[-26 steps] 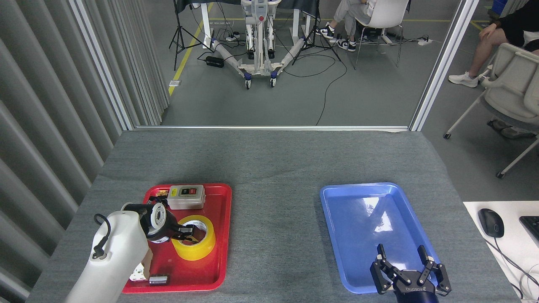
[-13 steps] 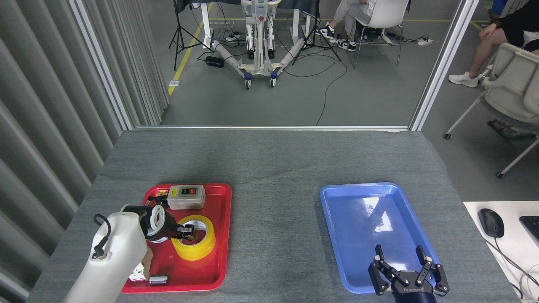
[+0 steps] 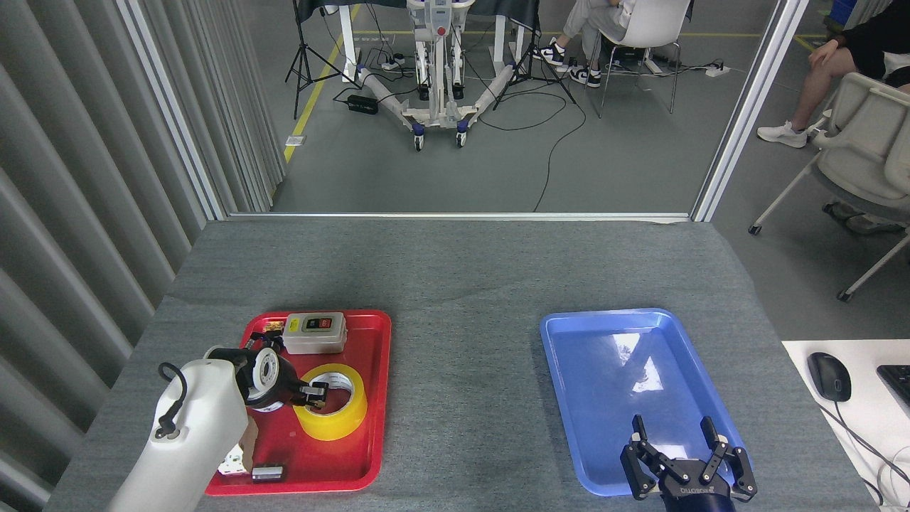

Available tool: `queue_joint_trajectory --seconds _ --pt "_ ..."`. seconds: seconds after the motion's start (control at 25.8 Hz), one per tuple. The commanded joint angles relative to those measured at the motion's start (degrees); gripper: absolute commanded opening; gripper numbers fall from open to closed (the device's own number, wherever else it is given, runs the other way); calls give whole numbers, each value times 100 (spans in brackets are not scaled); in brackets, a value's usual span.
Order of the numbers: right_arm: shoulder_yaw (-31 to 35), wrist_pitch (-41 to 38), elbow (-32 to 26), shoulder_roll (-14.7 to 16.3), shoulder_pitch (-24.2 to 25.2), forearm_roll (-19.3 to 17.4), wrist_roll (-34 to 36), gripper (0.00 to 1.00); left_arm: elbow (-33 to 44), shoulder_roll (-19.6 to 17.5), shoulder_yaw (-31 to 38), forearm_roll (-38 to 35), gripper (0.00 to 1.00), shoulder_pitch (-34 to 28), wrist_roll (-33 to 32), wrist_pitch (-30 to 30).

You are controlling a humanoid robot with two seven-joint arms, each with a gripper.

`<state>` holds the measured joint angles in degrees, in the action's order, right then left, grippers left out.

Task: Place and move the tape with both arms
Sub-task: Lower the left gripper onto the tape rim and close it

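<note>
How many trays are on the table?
2. The red tray sits on the left side, holding the tape and other items. The blue tray sits on the right, nothing in it.

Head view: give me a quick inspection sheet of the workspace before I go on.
Surface: grey felt-covered table, with a red tray on the left and a blue tray on the right.
Job's things: yellow tape roll lying flat in the red tray; blue tray holds nothing.
Clutter: grey switch box and small parts in the red tray.
Grippers: left gripper at the tape's core, grip unclear; right gripper open over the blue tray's near end.
Cables: black cable on the left arm; cords across the floor.
Surroundings: seated people, chairs, an equipment stand, a side desk with a mouse.
</note>
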<state>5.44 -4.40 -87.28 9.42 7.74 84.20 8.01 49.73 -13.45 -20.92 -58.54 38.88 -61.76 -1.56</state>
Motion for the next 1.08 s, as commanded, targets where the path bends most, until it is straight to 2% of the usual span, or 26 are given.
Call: queue_joint_trajectory --seconds 0.0,0.15,0.54,0.7,0.85,0.97,1.05 --pt "1 44 0 7 -9 0 -1 100 -86 0 0 0 41 32 -3 -90" --pt "27 106 0 33 -36 0 7 100 -95 9 0 0 28 41 -3 -125" --pt "-17 97 -62 16 -36 61 8 100 -297 -9 0 0 28 181 -3 -319" --pt "-26 106 -62 -19 -53 123 7 100 -455 -97 0 18 30 419 -64 -345" --pt "-26 97 -88 -19 -36 123 16 100 -798 -220 9 97 30 744 -90 -706" --pt "-26 97 -88 -11 -36 123 25 100 -903 -264 88 150 30 920 -337 -899" --pt "-26 97 -105 -2 -18 123 34 100 -868 -360 299 457 29 920 -732 -934"
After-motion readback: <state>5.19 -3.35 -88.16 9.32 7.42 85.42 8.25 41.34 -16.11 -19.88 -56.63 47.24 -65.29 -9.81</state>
